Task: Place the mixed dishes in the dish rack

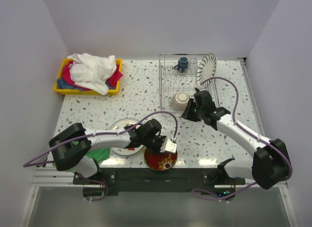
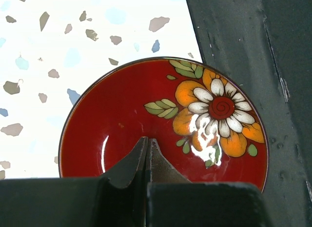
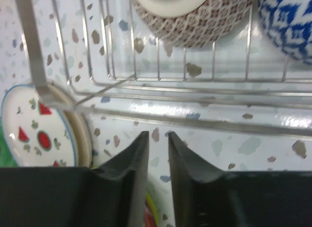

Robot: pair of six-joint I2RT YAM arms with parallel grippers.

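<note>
Left gripper [image 2: 147, 139] clamped closed, empty, over red floral plate [image 2: 161, 124]; right gripper [image 3: 157, 136] barely parted, empty; I judge plate slick, brittle: pinch its rim.

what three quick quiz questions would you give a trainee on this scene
1. True or false: the dark blue mug stands inside the dish rack.
2. Which dish lies below the left gripper? A blue-white bowl; B red floral plate; C dark blue mug.
3. Fill in: the black-striped white plate stands on edge at the rack's far ___ corner.

Key: 1 true; 2 B; 3 right.
</note>
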